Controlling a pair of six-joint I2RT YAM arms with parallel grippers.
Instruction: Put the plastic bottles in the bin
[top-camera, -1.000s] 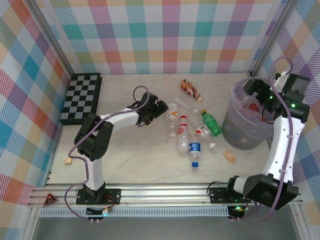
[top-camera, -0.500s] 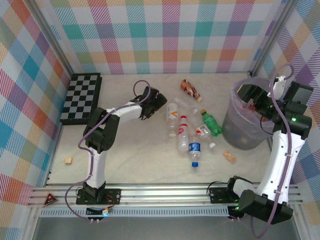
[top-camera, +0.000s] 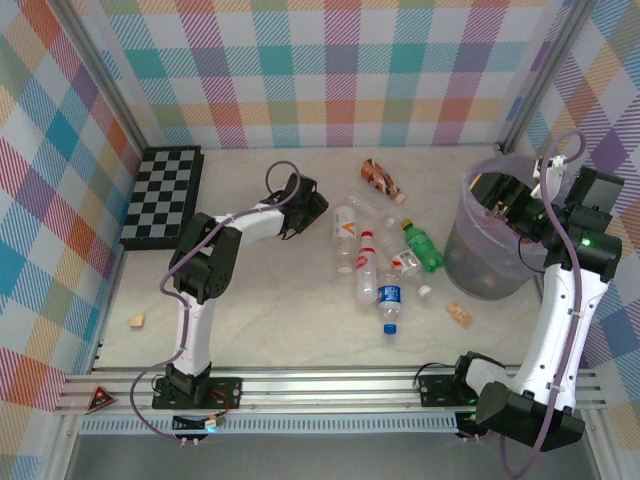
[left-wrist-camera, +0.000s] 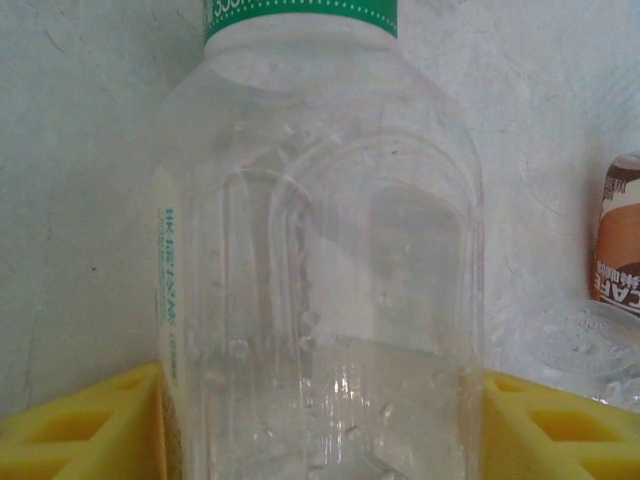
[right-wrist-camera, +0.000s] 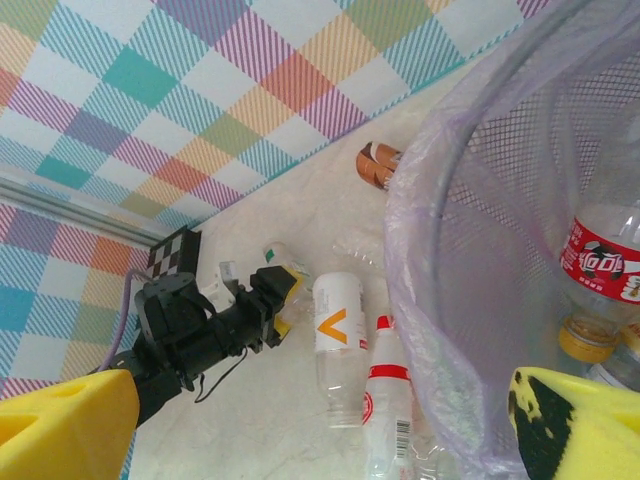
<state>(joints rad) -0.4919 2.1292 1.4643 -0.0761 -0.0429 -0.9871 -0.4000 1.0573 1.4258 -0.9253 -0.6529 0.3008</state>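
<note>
The left fingers (left-wrist-camera: 80, 430) press both sides of a clear plastic bottle with a green label band (left-wrist-camera: 320, 280) lying on the table (top-camera: 280, 300). The right fingers (right-wrist-camera: 60, 430), spread wide and empty, hang over the rim of the round grey purple-lined bin (top-camera: 470, 250).

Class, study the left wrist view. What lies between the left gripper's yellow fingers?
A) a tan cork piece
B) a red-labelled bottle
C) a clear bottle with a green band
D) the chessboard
C: a clear bottle with a green band at its top lies between the yellow fingers of the left gripper, one finger at each side of it.
</note>
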